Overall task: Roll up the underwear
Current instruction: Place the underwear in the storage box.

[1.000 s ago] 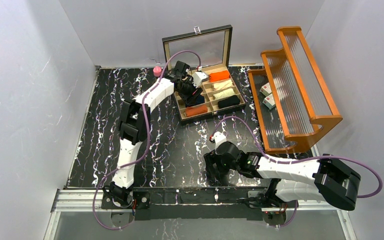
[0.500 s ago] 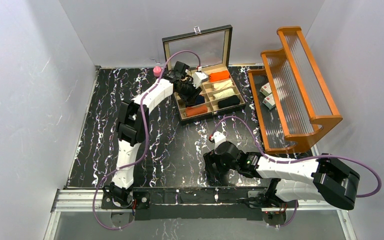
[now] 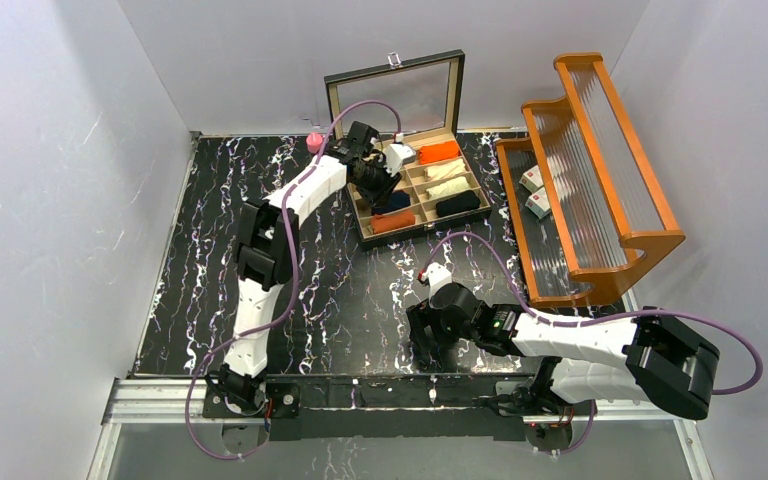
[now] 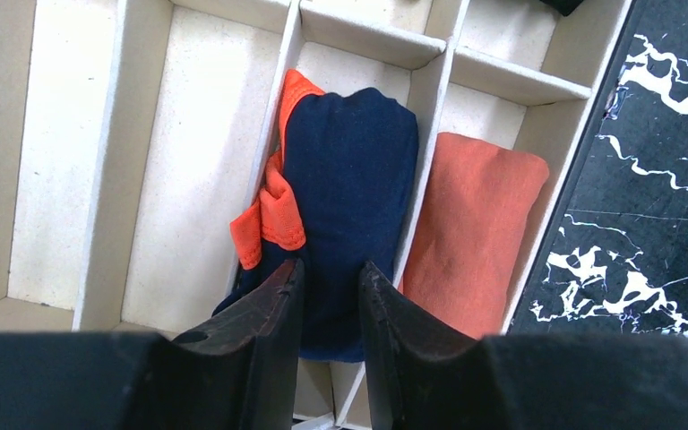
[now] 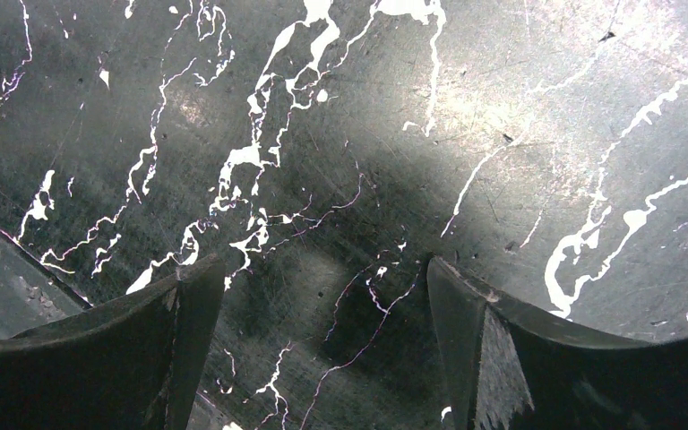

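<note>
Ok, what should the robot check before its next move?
1. Is the left gripper over the navy blue underwear with orange trim? Ok, its fingers straddle the near end.
2. Is the grip firm? Cannot tell.
3. Is the navy cloth tucked into one compartment of the beige divided box? Not ok, the trim spills over a divider.
4. Is the rust-orange underwear beside the fingers, untouched? Ok.
5. Is the right gripper open and empty over the black marble table? Ok.

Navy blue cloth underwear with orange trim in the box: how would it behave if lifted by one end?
Navy blue cloth underwear: probably floppy, its orange trim spilling over a pale divider. Likely light; the loose bundle may unroll.
</note>
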### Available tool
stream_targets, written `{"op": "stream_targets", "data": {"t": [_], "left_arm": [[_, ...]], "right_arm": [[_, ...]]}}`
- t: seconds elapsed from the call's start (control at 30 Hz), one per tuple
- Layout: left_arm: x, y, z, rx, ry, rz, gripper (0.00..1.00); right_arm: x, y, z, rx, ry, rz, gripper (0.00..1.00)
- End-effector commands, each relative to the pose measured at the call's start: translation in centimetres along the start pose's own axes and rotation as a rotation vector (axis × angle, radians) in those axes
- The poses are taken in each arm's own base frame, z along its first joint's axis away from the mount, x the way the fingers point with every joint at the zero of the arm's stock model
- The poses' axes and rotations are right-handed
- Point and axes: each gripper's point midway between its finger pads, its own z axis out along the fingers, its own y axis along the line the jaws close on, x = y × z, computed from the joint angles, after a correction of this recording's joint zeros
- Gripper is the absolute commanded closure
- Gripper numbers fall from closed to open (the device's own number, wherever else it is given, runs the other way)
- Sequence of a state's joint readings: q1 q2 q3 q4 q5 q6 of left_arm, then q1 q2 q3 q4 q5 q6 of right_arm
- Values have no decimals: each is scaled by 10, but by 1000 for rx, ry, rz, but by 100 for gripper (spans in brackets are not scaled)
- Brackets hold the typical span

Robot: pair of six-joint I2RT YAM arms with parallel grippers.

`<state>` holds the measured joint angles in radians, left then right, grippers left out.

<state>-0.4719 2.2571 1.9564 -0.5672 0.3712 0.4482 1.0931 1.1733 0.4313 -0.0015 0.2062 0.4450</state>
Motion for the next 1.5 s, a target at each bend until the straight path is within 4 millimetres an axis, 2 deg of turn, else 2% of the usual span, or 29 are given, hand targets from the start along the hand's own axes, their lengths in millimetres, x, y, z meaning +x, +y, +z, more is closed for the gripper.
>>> {"op": "stream_targets", "data": {"t": [0.0, 0.2, 0.37, 0.43, 0.53, 0.67, 0.77, 0.93, 1.07, 1.27, 1.47], "left_arm": [[34, -41, 6, 178, 129, -64, 72], [50, -39, 18, 180, 183, -78, 54], [54, -32, 26, 158, 196, -83, 48], [54, -33, 28, 167, 195, -85, 47], [55, -37, 31, 195, 199, -87, 54], [56, -39, 30, 211, 201, -82, 55], [40, -37, 19, 198, 164, -73, 50], [-1, -27, -11, 128, 58, -31, 37], [-25, -22, -30, 87, 1, -8, 31], [-42, -25, -46, 86, -53, -2, 26], [-48, -26, -44, 91, -83, -10, 25]], "right_arm": [[-1, 2, 1, -3, 15, 18, 9], [-1, 3, 2, -3, 18, 15, 9], [0, 2, 3, -1, 24, 8, 9], [0, 2, 3, 0, 25, 7, 9], [1, 2, 4, 2, 27, 7, 9], [1, 2, 5, 2, 29, 5, 9], [0, 2, 4, 2, 27, 5, 9], [-3, 0, 3, 15, 11, 10, 9], [-7, -2, 0, 22, -12, 17, 9], [-9, -3, -3, 25, -25, 24, 9], [-11, -3, -4, 28, -29, 26, 9]]}}
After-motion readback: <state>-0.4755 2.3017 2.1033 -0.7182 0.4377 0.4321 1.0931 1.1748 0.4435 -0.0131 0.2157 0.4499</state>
